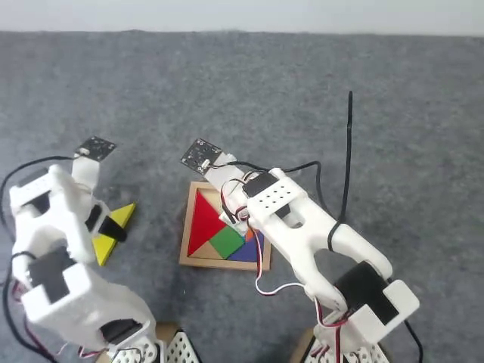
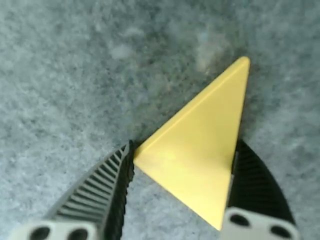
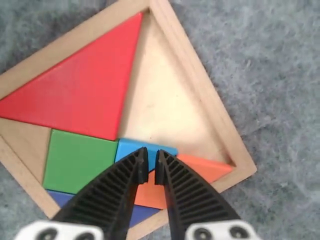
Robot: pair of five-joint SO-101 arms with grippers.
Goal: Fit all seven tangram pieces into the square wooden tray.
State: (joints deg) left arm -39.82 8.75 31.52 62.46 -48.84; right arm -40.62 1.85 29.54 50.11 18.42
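Grey carpet [image 1: 340, 91] carries the square wooden tray [image 3: 200, 85], with one large triangular gap bare beside the red triangle [image 3: 85, 85]. The yellow triangle [image 2: 200, 150] lies apart on the carpet, between the left gripper's closing fingers, likely destined for that gap. The right gripper [image 3: 151, 160] hovers over the tray, clenched on nothing.

Right arm [image 1: 302, 227] covers tray [image 1: 186, 227] right side; yellow triangle [image 1: 103, 248] half-hidden.

In the tray [image 3: 165, 100] I have one large open pocket, a bare triangle walled by the red triangle [image 3: 85, 85], the blue piece [image 3: 127, 149], the orange piece [image 3: 206, 167] and the rim. My right gripper [image 3: 151, 154] hangs at that pocket's edge. Bare carpet [image 1: 159, 219] separates the tray from the yellow triangle [image 2: 200, 145].
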